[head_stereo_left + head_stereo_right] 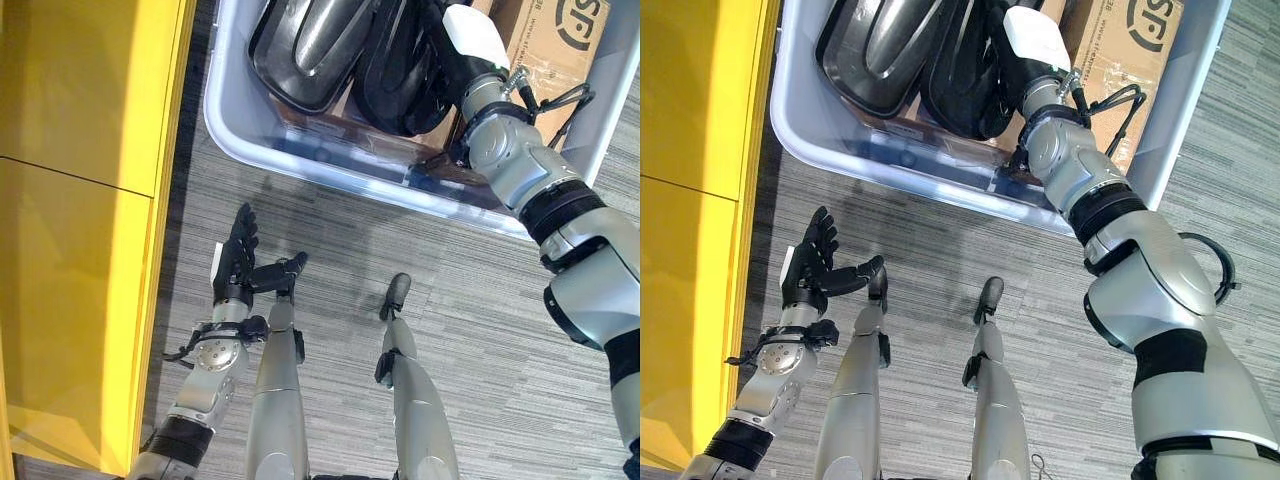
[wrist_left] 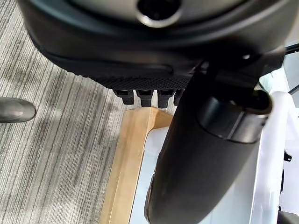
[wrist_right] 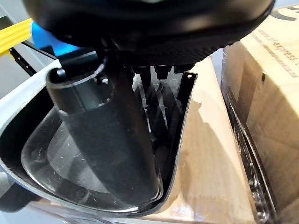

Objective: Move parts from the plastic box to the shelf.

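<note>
- Count: one clear plastic box (image 1: 300, 160) on the grey floor, two glossy black shell parts in it, one cardboard box (image 1: 1120, 50) packed at its right end.
- Left shell part (image 1: 315, 45) and right shell part (image 1: 960, 75) lie side by side, touching or overlapping, both leaning in the box.
- Long axes of both run roughly from the box's near wall toward its far side, slanted a little.
- My right hand (image 1: 1035, 40): arm stretched forward over the near rim, hand down inside the box at the right shell part, next to the cardboard box. In the right wrist view my thumb lies across the part's hollow inside and my fingers (image 3: 159, 88) reach past its edge; the grip is still open.
- My left hand (image 1: 240, 262): held low over the floor beside the yellow shelf (image 1: 80, 200), fingers straight, thumb spread, holding nothing.
</note>
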Robot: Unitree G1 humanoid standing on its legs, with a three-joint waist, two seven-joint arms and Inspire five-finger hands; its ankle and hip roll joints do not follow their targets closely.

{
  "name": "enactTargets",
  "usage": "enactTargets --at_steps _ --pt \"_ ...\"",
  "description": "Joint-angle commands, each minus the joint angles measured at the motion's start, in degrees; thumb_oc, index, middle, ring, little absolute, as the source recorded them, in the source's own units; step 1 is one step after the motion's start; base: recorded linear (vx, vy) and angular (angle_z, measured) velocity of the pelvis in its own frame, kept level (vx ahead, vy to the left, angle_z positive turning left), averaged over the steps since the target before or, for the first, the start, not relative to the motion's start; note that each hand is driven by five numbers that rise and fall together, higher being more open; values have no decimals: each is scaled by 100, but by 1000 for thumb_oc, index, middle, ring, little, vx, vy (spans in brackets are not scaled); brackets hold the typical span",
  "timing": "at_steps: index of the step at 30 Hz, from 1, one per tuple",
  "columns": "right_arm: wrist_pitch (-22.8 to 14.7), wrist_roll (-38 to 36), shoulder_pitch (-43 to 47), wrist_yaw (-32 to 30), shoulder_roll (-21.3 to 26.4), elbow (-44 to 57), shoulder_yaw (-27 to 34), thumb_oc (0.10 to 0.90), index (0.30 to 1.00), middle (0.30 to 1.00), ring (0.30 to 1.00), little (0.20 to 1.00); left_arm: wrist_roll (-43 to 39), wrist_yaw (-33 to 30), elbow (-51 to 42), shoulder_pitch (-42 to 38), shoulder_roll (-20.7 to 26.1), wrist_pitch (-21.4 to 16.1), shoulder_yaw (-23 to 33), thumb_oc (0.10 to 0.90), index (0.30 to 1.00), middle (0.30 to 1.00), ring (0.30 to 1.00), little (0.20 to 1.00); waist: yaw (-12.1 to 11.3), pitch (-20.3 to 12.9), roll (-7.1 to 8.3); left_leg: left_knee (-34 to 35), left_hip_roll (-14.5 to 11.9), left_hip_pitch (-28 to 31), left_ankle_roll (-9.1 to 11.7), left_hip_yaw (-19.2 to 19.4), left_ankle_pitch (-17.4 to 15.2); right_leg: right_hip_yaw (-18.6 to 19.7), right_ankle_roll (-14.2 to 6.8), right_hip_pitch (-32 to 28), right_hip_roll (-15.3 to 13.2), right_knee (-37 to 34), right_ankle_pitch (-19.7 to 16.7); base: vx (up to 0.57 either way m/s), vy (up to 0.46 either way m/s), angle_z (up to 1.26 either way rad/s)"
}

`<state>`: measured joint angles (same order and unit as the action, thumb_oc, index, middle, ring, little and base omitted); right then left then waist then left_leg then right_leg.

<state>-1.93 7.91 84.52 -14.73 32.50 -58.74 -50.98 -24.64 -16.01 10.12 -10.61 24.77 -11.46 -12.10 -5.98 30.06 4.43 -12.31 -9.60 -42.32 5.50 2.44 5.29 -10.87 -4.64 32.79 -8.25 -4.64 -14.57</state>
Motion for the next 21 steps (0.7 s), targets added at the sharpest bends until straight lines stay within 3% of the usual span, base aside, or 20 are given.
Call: enactTargets --at_steps 1,11,21 --pt "157 533 452 -2 518 -108 -284 900 1000 1000 1000 1000 -111 -67 -803 179 312 -474 20 900 1000 1000 1000 1000 15 -27 34 -335 170 117 -158 82 -641 339 -471 -1113 -293 893 1354 0 0 0" --pt "217 858 602 287 735 1066 -297 900 1000 1000 1000 1000 -172 -11 -644 245 352 -411 217 900 1000 1000 1000 1000 141 -27 201 -285 141 370 -139 115 -660 367 -477 -1325 -265 843 1348 0 0 0" --pt "182 955 1013 511 1397 2742 -65 900 1000 1000 1000 1000 -162 129 -687 440 534 -347 497 900 1000 1000 1000 1000 295 -79 410 -266 71 572 -119 154 -667 448 -467 -1457 -234 863 1342 -6 -7 -3"
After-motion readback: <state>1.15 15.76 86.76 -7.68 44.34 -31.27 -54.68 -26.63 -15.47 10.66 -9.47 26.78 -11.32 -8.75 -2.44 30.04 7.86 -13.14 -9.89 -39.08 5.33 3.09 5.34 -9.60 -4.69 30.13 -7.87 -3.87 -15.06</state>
